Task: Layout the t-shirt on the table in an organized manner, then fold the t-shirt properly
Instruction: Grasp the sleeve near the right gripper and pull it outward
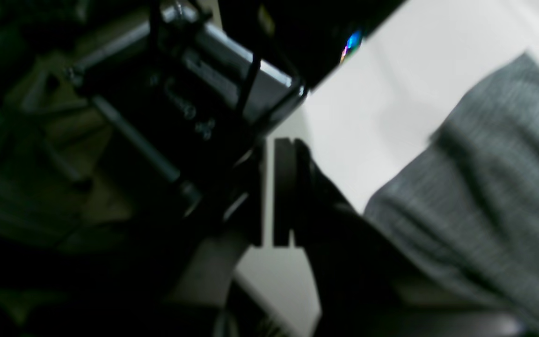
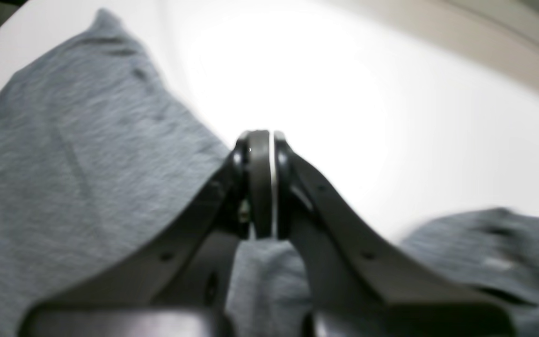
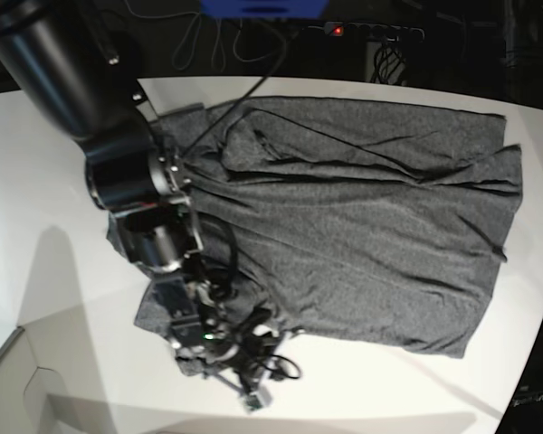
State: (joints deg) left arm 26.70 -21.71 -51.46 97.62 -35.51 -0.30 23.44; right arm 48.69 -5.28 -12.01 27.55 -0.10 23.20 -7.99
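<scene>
The table (image 3: 45, 298) fills the base view, white and curved at its far edge, and the shirt (image 3: 362, 226) lies spread across its middle and right part, rumpled, with folds running across it. Only this view shows the whole garment. Over the shirt's left edge stands the right arm (image 3: 127, 172), a thick black column, with cabling bunched at its lower end; its gripper cannot be made out from here.

The right wrist view shows what the base view hides: the right gripper (image 2: 264, 187) has its jaws pressed together, with the grey cloth seen between the fingers lying on the table beyond them, so it holds nothing. Cloth spreads off to the left, and another piece lies at lower right on the white top.

The left arm does not appear in the base view. Its own wrist view, dark and blurred, shows the left gripper (image 1: 269, 192) shut with only a thin slit between the pads, nothing in it. The shirt lies beside it at right, apart, and dark framing beyond the table edge fills the left.
</scene>
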